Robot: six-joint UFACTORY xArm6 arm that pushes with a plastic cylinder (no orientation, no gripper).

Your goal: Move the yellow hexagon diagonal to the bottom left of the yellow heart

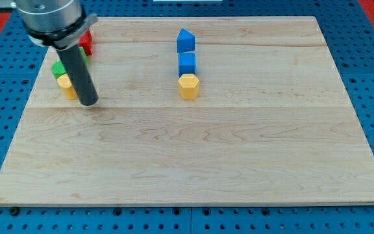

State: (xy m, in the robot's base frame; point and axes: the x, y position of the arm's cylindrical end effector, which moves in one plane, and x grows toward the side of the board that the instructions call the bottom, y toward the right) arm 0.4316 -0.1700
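The yellow hexagon (188, 86) sits near the board's upper middle, just below a blue cube (187, 64). The yellow heart (66, 86) lies at the view's upper left, partly hidden behind my rod. My tip (88, 102) rests on the board just right of and slightly below the yellow heart, close to it. The hexagon is far to the right of the heart, at about the same height in the view.
A blue pointed block (186, 40) stands above the blue cube. A green block (60, 68) sits above the yellow heart and a red block (86, 43) above that, both partly hidden by the arm. The wooden board (193, 156) has blue pegboard around it.
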